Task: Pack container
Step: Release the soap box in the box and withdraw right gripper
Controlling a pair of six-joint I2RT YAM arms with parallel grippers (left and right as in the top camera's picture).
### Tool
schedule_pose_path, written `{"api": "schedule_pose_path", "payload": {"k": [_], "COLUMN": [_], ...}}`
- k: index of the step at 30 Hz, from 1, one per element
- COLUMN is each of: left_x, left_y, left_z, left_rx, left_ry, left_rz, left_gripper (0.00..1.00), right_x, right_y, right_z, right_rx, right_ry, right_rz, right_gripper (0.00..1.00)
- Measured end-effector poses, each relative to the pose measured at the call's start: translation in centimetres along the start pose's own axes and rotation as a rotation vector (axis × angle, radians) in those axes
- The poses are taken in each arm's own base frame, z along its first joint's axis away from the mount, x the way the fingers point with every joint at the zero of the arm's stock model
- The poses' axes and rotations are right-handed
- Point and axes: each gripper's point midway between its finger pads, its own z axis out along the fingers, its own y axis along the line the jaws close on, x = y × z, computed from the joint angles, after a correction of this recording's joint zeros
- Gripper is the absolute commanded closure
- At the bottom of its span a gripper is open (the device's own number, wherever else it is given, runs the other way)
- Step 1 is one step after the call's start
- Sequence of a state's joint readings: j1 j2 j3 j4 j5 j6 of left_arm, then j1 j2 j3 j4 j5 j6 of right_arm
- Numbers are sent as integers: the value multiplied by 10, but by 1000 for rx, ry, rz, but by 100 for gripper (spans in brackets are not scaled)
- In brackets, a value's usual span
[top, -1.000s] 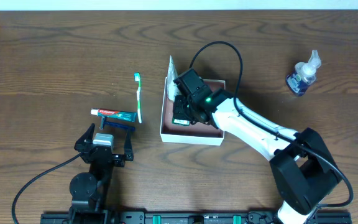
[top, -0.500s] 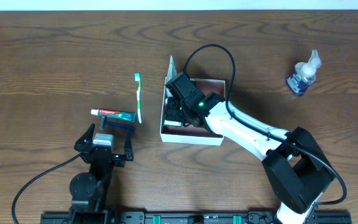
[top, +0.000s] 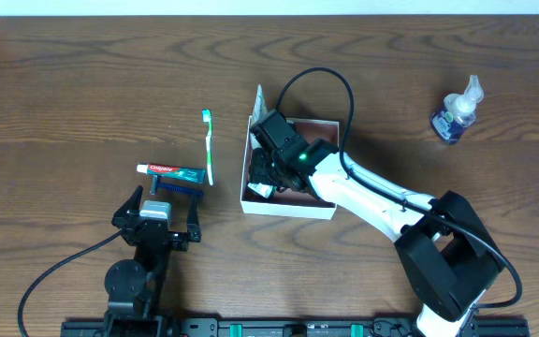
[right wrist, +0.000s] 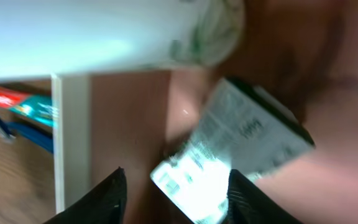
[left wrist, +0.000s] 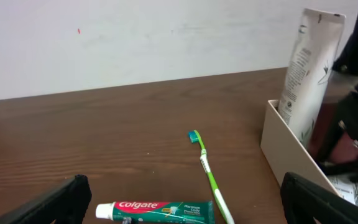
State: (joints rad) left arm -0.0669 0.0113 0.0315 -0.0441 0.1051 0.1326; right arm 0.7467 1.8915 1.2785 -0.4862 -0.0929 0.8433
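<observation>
The container [top: 288, 208] is a shallow white-walled box with a reddish-brown floor at mid table. A white tube [top: 257, 105] stands in its back left corner. My right gripper [top: 268, 174] is down inside the box's left side. In the right wrist view its jaws [right wrist: 182, 199] are open, with a small white printed packet [right wrist: 235, 146] lying on the floor between them beside the box wall [right wrist: 72, 137]. My left gripper [top: 155, 221] is open and empty at the front left, in front of the Colgate toothpaste [left wrist: 160, 211] and the green toothbrush [left wrist: 207, 168].
A toothbrush [top: 208, 145], a toothpaste tube [top: 169, 172] and a blue item [top: 178, 189] lie left of the box. A small clear pump bottle [top: 457, 112] stands at the far right. The right arm's cable arcs over the box.
My right gripper has moved left and forward inside the box. A white packet now shows near the box's front left corner. The left arm has not moved.
</observation>
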Motion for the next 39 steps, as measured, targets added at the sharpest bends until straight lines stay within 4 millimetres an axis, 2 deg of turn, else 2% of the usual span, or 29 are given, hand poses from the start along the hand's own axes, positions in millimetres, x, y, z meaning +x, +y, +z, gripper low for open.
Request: {"api": "schedule_pose_path", "payload": {"k": [3,5,7,9,10,11,13,15,19,22,25,31,34,39], "left_x": [0,0,0,0,0,0,0,0,0,0,0,0,0,0], "left_y": [0,0,0,0,0,0,0,0,0,0,0,0,0,0], "left_z": [0,0,0,0,0,0,0,0,0,0,0,0,0,0], "left_rx": [0,0,0,0,0,0,0,0,0,0,0,0,0,0], "left_ry": [0,0,0,0,0,0,0,0,0,0,0,0,0,0], "left_rz": [0,0,0,0,0,0,0,0,0,0,0,0,0,0], "left_gripper": [2,2,2,2,2,2,2,2,2,2,2,2,2,2], "right_x": [7,5,-4,-20,-31,-38,-57,-71,-87,-102,-118,-147,-161,-180], "right_y": [-6,-4,2,6,5,2,-15,-48,-117,-165,-203,-245,-268,-303], "right_z": [-11,-32,-62,-102,-129,-145,-189,-225,-265,-285,-304,-331,-331,-309], "right_rx": [26,16,-22,-71,-93,-102,-94,-32,139,262,357,466,514,557], "right_ry": [28,16,-29,-109,-166,-202,-307,-400,-508,-570,-627,-725,-734,-693], "right_rz": [-6,-9,-9,-8,-1,2,26,65,142,176,182,142,138,147], "right_gripper": [48,47,45,43,42,42,41,40,37,34,34,34,35,35]}}
